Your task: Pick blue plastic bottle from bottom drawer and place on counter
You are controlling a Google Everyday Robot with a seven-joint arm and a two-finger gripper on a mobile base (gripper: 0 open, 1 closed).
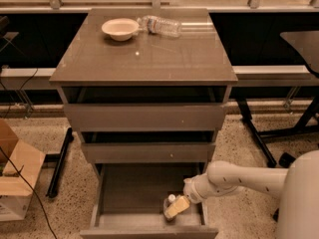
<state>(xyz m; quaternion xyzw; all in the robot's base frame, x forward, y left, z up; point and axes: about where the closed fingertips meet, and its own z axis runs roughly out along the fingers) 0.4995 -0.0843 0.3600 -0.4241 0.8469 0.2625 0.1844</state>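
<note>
The bottom drawer (119, 193) is pulled open below the two upper drawers. At its front right lies the blue plastic bottle (169, 205), small, with a white cap pointing up and back. My gripper (178, 206) reaches into the drawer from the right on the white arm (234, 179) and sits right against the bottle's right side. The counter (149, 59) is the glossy grey-brown cabinet top above.
On the counter's back stand a cream bowl (120, 28) and a clear crinkled water bottle (159, 25) lying on its side. A cardboard box (12, 176) sits on the floor at left. Black table legs (256, 133) stand at right.
</note>
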